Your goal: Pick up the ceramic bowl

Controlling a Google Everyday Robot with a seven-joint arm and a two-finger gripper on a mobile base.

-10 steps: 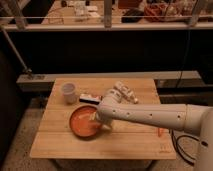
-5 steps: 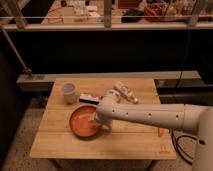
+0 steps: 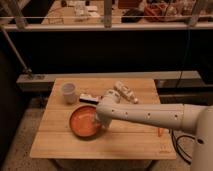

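Observation:
The ceramic bowl [image 3: 82,121] is a wide, shallow orange-brown dish resting on the wooden table [image 3: 125,145], left of centre. My white arm reaches in from the right, and the gripper [image 3: 98,121] is down at the bowl's right rim. The wrist covers the tips, so the contact with the rim is hidden.
A small translucent whitish cup [image 3: 69,93] stands at the table's back left. A dark flat packet [image 3: 89,98] lies just behind the bowl, and a pale bottle [image 3: 125,92] lies on its side at the back centre. A small orange item [image 3: 160,132] sits near the right edge.
The arm and gripper have stayed at the bowl's right rim; the bowl has not moved.

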